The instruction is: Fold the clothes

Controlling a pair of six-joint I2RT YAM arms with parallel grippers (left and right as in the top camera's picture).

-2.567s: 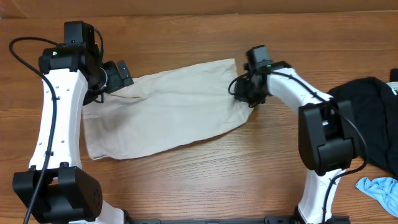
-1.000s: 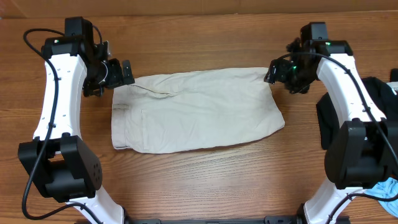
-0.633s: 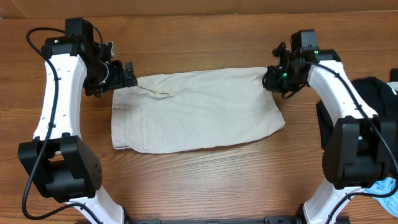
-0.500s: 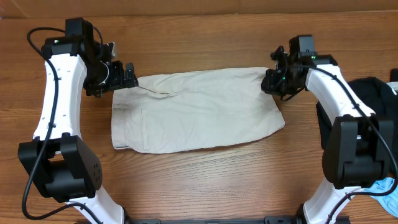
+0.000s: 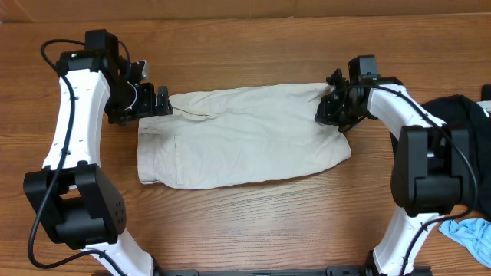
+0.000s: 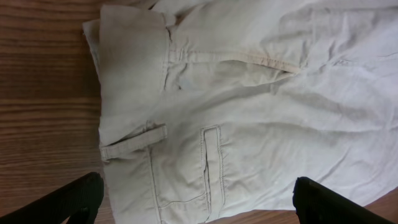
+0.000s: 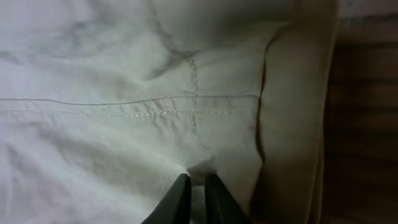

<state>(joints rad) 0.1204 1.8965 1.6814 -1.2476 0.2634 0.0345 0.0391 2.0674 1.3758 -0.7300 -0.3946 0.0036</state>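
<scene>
While the shorts (image 5: 245,138) lie flat mid-table, the right gripper (image 7: 194,190) is nearly shut over their right hem fabric, holding nothing, and the left gripper (image 5: 159,101) waits spread wide at the waistband, likely for a fold.

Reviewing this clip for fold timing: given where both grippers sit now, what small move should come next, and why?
Probably open the right gripper slightly: its jaws are nearly shut over the hem of the shorts, which lie flat. The left gripper is open at the waistband, holding nothing, so it likely needs to close there.

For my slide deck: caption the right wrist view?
Right gripper nearly shut over the beige shorts near the hem.
</scene>
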